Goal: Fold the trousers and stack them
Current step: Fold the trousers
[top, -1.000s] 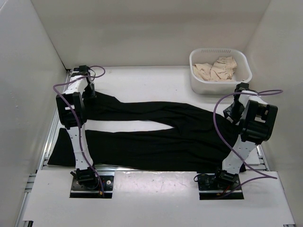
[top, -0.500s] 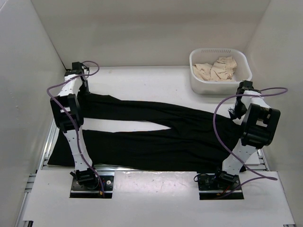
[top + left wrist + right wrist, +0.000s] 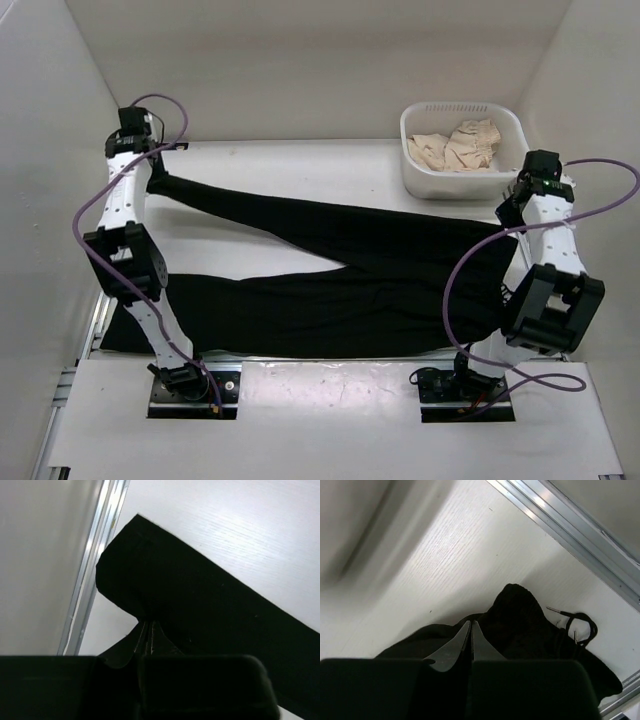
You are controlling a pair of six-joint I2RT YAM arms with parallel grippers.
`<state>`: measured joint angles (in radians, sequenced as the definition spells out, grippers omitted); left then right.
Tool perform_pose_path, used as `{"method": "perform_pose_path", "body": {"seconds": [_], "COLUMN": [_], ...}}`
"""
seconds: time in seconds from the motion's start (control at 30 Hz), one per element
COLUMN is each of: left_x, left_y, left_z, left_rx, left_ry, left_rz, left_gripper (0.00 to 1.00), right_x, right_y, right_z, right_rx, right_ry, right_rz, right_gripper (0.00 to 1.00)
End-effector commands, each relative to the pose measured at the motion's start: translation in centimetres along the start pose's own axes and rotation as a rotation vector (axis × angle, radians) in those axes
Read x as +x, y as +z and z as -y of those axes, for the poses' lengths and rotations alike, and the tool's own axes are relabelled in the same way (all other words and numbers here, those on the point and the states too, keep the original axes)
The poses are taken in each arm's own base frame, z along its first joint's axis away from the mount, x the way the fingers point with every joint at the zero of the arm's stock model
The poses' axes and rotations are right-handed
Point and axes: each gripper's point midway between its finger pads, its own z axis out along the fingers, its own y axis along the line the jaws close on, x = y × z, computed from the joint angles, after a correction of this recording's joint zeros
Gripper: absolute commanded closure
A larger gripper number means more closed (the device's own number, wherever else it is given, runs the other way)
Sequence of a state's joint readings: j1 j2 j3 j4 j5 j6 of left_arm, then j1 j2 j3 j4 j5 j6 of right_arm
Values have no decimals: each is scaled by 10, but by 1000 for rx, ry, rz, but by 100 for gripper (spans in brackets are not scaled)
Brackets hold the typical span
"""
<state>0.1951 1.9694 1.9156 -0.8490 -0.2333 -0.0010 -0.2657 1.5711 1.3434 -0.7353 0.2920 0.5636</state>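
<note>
- Fingers point(image 3: 142, 636) of the left gripper point(image 3: 149, 626) are pinched tight together, a fold of the black trousers point(image 3: 200, 605) caught between them
- Right gripper point(image 3: 471, 625) likewise: fingers point(image 3: 454, 651) closed hard on bunched black cloth, the drawstring point(image 3: 580, 625) lying loose at 3 o'clock of the pinch
- Since half a second ago the left gripper point(image 3: 152, 180) has climbed and swung out to the table's point(image 3: 300, 165) 10 o'clock corner, taking the hem with it
- The far leg point(image 3: 260, 215) now runs taut on a slant from that corner down to the crotch, where before it lay level
- The right gripper point(image 3: 513, 210) has risen too, now at 3 o'clock, just beside the white basket point(image 3: 415, 178) with its beige cloth point(image 3: 460, 145), the waist end lifted
- The near leg point(image 3: 250, 312) has stayed flat along the table's 6 o'clock edge
- Left arm stretches long and high towards the back wall, elbow dropped to 9 o'clock
- Right arm stands steep, elbow low at 4 o'clock, wrist tipped over the waist
</note>
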Motion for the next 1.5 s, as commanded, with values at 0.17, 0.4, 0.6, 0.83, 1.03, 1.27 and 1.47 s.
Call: {"method": "perform_pose_path", "body": {"seconds": [0.17, 0.4, 0.6, 0.83, 1.03, 1.27, 1.47], "left_x": [144, 196, 178, 194, 198, 216, 144], "left_y": [-29, -33, -19, 17, 51, 66, 68], "left_z": [-48, -93, -108, -104, -88, -48, -68], "left_rx": [-82, -94, -96, -85, -40, 74, 24], "left_ry": [-19, -169, -209, -201, -183, -152, -156], "left_rz": [-246, -366, -358, -438, -478, -552, -395], "left_gripper": [70, 39, 32, 28, 26, 62, 86], "right_x": [38, 96, 87, 69, 63, 58, 14], "right_y": [-34, -24, -24, -29, -26, -24, -35], "right_z": [21, 27, 32, 27, 26, 24, -1], "right_rx": [-73, -95, -65, -60, -33, -23, -69], "right_ry": [31, 34, 17, 1, -12, 6, -16], "right_rz": [-4, -109, -70, -42, -45, -43, 26], "right_gripper": [100, 100, 100, 100, 100, 100, 100]}}
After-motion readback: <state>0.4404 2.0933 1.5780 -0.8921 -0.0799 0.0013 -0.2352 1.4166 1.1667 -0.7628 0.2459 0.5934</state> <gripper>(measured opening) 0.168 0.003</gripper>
